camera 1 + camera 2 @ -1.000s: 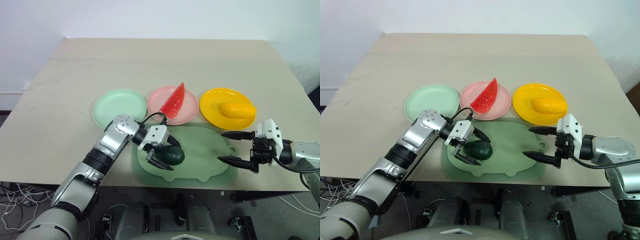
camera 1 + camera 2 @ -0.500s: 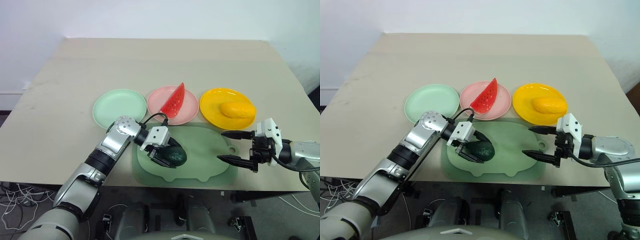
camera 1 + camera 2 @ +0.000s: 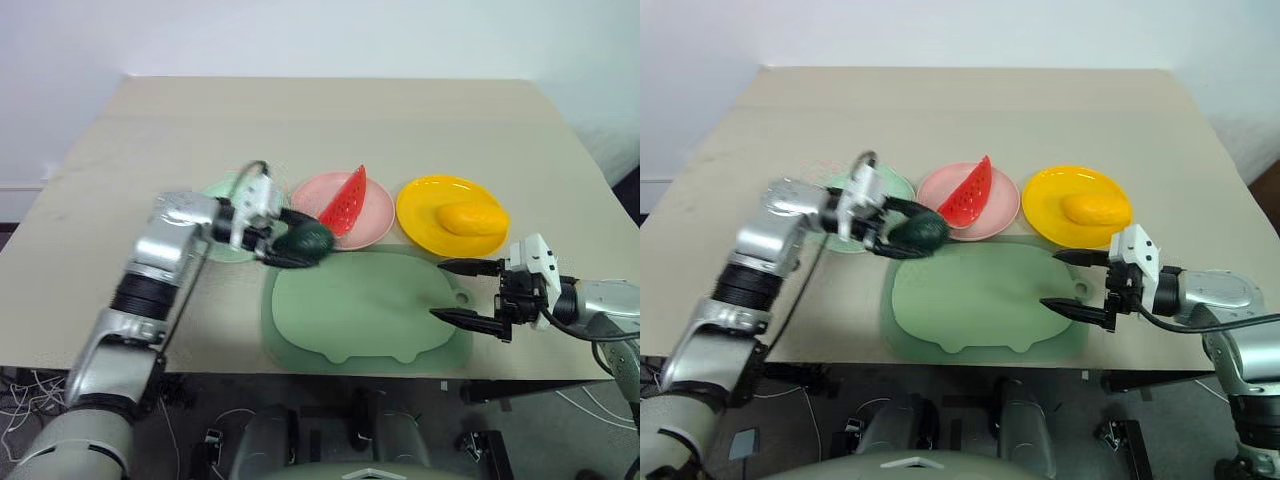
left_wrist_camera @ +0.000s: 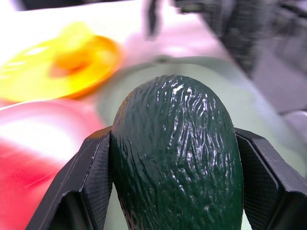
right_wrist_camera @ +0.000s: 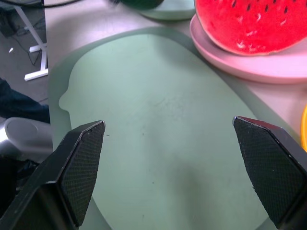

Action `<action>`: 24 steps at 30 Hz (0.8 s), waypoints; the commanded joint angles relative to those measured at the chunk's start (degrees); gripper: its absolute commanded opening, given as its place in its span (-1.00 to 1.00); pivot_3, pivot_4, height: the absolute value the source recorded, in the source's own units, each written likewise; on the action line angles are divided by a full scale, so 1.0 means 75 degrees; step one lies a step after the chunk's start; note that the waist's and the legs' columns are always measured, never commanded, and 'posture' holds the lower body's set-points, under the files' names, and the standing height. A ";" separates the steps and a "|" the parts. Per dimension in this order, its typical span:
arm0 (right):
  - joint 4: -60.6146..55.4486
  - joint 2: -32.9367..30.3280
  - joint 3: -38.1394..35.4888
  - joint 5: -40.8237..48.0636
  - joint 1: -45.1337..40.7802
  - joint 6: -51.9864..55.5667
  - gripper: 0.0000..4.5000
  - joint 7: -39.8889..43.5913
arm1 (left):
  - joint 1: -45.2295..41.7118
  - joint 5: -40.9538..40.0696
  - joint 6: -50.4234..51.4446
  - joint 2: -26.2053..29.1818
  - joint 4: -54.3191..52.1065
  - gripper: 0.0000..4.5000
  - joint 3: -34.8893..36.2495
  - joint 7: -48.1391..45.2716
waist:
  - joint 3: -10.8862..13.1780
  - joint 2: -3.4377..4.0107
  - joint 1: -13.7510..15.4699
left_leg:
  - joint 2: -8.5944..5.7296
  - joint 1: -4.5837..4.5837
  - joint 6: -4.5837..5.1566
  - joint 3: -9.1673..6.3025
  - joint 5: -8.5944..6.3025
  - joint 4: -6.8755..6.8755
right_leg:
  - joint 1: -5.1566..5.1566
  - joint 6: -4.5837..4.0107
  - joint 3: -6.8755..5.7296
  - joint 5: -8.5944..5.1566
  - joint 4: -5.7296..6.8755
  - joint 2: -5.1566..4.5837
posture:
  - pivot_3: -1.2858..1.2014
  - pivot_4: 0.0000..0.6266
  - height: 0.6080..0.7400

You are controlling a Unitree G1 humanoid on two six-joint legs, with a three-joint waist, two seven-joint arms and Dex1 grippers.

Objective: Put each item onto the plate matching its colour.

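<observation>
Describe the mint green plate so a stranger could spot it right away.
On the tan table, three round plates sit in a row beyond the pig-shaped mat. The mint green plate is the leftmost, beside the pink plate. It alone carries no toy food.

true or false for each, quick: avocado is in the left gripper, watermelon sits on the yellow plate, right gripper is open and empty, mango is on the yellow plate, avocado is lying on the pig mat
1. The avocado is clamped in the left gripper. True.
2. The watermelon wedge sits on the yellow plate. False: it is on the pink plate.
3. The right gripper is open and empty. True; it hangs over the edge of the pig-shaped mat.
4. The mango is on the yellow plate. True.
5. The avocado is lying on the pig-shaped mat. False: it is held above the table, between the mint green plate and the pink plate.
</observation>
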 commanded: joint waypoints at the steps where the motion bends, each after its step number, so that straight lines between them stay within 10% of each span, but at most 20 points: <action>1: -0.0017 0.0069 0.0019 0.0083 -0.0234 -0.0053 1.00 0.0009 | -0.0467 0.0084 -0.0159 0.0340 0.0941 0.38 0.0649 0.0539 | 0.0000 0.0001 0.0005 | 0.0000 -0.0001 0.0000 0.0000 0.0000 0.0000 | 0.0000 0.0000 0.0000 0.0000 -0.0001 0.0000 | 0.03 -0.52 0.94; 15: 0.0028 0.0138 0.0088 0.0055 -0.0430 -0.0108 1.00 0.0011 | -0.1261 0.2014 -0.2804 0.0140 0.5573 0.38 0.0644 0.3186 | 0.0003 -0.0016 0.0023 | -0.0011 -0.0008 -0.0031 0.0007 0.0017 0.0006 | 0.0012 0.0019 -0.0001 0.0017 -0.0004 -0.0004 | 0.03 -0.52 0.94; 19: 0.0035 0.0134 0.0059 0.0048 -0.0395 -0.0139 1.00 0.0018 | -0.1330 0.2131 -0.2998 0.0080 0.5819 0.95 0.0694 0.3196 | 0.0004 -0.0020 0.0012 | -0.0011 -0.0007 -0.0030 0.0007 0.0016 0.0006 | 0.0010 0.0018 -0.0001 0.0018 -0.0004 -0.0004 | 0.03 -0.52 0.94; 24: -0.0035 0.0139 0.0028 0.0069 -0.0316 -0.0136 1.00 -0.0001 | -0.1310 0.1840 -0.3081 0.0132 0.5582 0.99 0.0987 0.2878 | 0.0004 -0.0020 0.0008 | -0.0010 -0.0007 -0.0031 0.0008 0.0017 0.0005 | 0.0009 0.0017 -0.0001 0.0019 -0.0003 -0.0004 | 0.03 -0.52 0.94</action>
